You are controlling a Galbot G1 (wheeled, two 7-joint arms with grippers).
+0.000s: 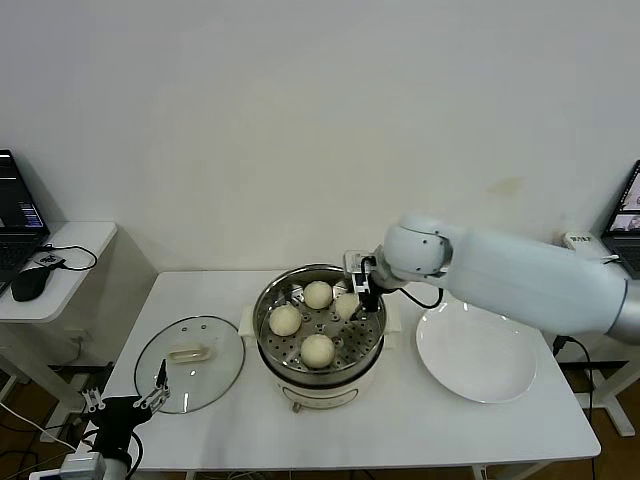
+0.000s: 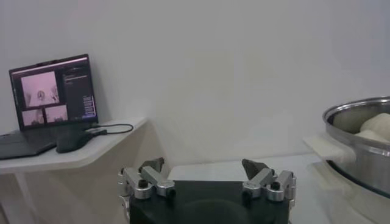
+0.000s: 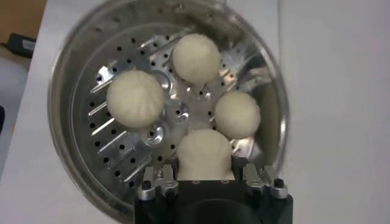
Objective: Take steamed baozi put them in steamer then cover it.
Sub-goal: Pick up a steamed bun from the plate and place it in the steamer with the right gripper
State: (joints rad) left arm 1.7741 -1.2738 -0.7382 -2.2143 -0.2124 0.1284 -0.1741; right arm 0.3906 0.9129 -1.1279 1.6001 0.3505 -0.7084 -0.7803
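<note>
The steamer point(image 1: 372, 342) stands mid-table with three baozi point(image 1: 318, 294) lying on its perforated tray. My right gripper point(image 1: 352, 303) reaches into the pot's right side and is shut on a fourth baozi point(image 3: 204, 155), held just above the tray point(image 3: 116, 146). The other three baozi point(image 3: 134, 98) lie beyond it in the right wrist view. The glass cover point(image 1: 160, 372) lies flat on the table left of the steamer, handle up. My left gripper point(image 1: 152, 398) is open and empty, well above the cover's near left edge; in its own view point(image 2: 204, 171) the steamer point(image 2: 359, 143) shows at the side.
A flat white plate point(image 1: 475, 352) lies right of the steamer. A side table with a laptop point(image 1: 15, 225) and a mouse stands at the far left. Another laptop point(image 1: 628, 215) is at the far right. The wall runs close behind the table.
</note>
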